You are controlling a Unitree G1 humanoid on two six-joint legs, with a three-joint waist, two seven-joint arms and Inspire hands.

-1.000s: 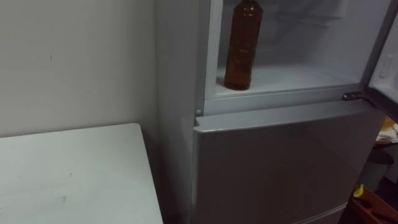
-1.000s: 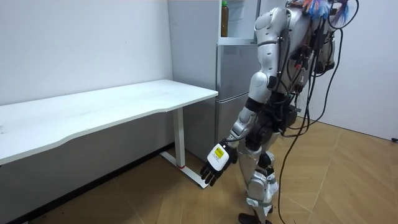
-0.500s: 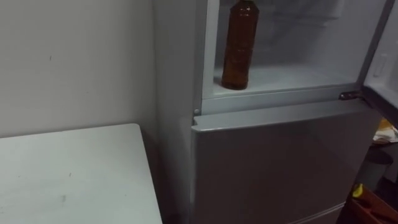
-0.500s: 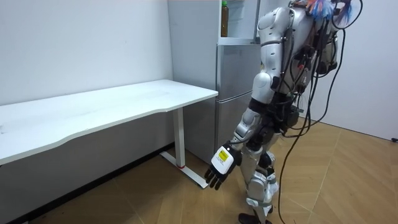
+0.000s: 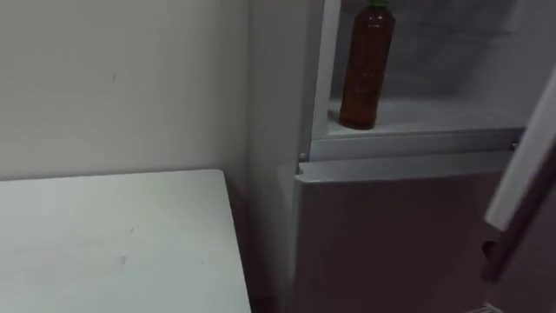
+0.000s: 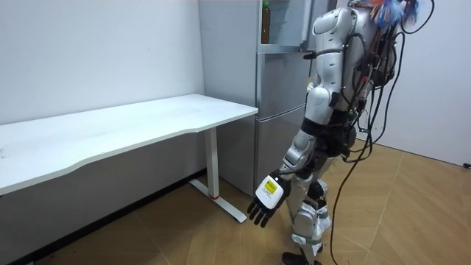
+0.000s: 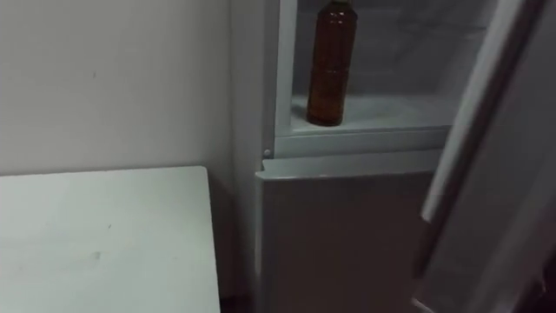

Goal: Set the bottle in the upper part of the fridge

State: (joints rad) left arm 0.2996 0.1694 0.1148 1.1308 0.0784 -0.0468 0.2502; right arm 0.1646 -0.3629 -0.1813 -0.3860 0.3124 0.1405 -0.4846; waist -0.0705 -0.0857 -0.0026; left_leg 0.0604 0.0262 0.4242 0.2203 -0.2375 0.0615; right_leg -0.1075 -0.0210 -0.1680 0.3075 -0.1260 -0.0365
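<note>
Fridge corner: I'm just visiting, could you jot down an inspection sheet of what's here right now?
Surface: white table, left of the fridge.
Job's things: brown bottle upright on the upper fridge shelf; upper door partly open.
Clutter: nothing seen.
Hands: left hand hangs low beside the robot, fingers relaxed, holding nothing.
Cables: several hanging from the robot's back.
Surroundings: white wall, wood floor.

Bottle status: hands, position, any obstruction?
Left robot hand hanging open low, empty. Bottle upright on upper fridge shelf, left side. Fridge door ajar at right, clear of bottle.
</note>
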